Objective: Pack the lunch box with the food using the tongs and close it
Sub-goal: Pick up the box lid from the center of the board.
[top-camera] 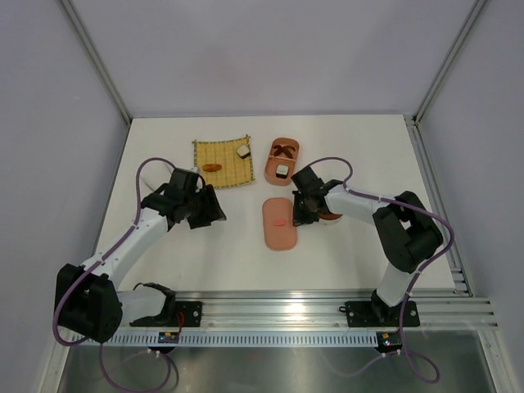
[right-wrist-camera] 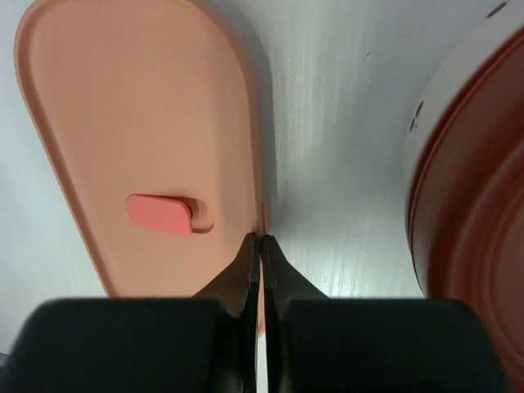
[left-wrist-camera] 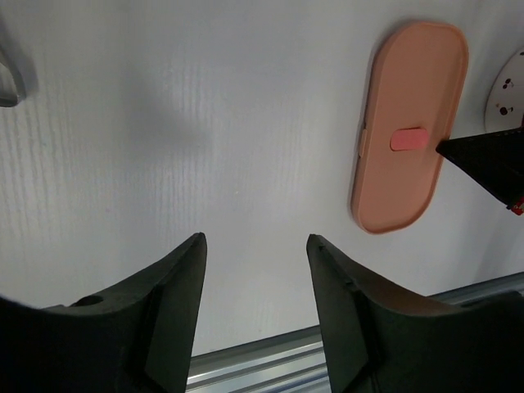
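The pink lunch box [top-camera: 292, 148] stands open at the back with a brown piece [top-camera: 284, 149] and a white-and-dark piece [top-camera: 282, 170] of food inside. Its flat pink lid [top-camera: 279, 223] [right-wrist-camera: 123, 123] lies on the table in front of it. My right gripper [top-camera: 301, 217] [right-wrist-camera: 261, 237] is shut on the lid's right rim. On the yellow mat [top-camera: 222, 162] lie an orange piece [top-camera: 212, 167] and a sushi-like block [top-camera: 243, 151]. My left gripper [top-camera: 214, 209] [left-wrist-camera: 255, 239] hangs open and empty over bare table, left of the lid [left-wrist-camera: 409, 123]. I cannot make out the tongs for sure.
A red-brown bowl with a white rim [right-wrist-camera: 475, 205] [top-camera: 330, 214] sits just right of the lid, partly under my right arm. A pale grey curved bit [left-wrist-camera: 8, 78] shows at the left wrist view's upper left edge. The metal rail [top-camera: 286, 307] runs along the near edge.
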Controlling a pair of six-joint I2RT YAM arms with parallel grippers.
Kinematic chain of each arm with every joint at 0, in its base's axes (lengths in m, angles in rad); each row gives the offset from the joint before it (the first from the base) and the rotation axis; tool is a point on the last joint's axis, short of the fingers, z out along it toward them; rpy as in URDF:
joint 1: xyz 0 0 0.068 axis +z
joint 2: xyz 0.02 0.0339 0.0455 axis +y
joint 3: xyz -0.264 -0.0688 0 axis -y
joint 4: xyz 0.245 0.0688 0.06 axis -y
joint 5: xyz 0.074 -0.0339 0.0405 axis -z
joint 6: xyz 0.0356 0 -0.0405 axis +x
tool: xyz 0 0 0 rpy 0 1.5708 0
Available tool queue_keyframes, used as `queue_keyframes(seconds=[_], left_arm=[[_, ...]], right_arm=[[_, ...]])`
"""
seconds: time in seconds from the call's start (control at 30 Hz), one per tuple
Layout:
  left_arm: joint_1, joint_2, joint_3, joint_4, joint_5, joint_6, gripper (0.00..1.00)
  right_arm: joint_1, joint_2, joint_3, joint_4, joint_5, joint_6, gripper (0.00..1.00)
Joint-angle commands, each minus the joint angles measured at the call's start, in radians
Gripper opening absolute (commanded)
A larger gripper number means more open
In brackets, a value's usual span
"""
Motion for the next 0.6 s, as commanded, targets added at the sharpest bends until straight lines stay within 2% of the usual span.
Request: queue_keyframes(seconds=[0.0, 0.1, 0.13, 0.23, 0.33, 0.43, 0.57], left_arm=[[-0.009, 0.01, 0.015, 0.098, 0.107, 0.021, 0.59], [-0.032, 0.02, 0.011, 0.15, 0.149, 0.009, 0.76], [-0.04, 0.023, 0.008, 0.167, 0.157, 0.004, 0.86], [-0.067, 0.055, -0.012, 0.244, 0.213, -0.046, 0.95], [-0.109, 0.107, -0.034, 0.325, 0.227, -0.082, 0.95], [-0.136, 0.157, -0.063, 0.423, 0.219, -0.155, 0.9], [-0.156, 0.233, -0.057, 0.538, 0.232, -0.183, 0.85]], right_arm=[[0.001, -0.054, 0.006, -0.009, -0.003, 0.009, 0.0], [0.001, -0.087, 0.016, -0.004, -0.01, 0.035, 0.0], [0.001, -0.103, 0.016, 0.008, -0.015, 0.042, 0.0], [0.001, -0.121, 0.017, 0.031, -0.059, 0.068, 0.0], [0.001, -0.13, 0.017, 0.043, -0.079, 0.074, 0.0], [0.001, -0.14, 0.017, 0.04, -0.093, 0.074, 0.0], [0.001, -0.164, 0.013, 0.039, -0.115, 0.072, 0.0]])
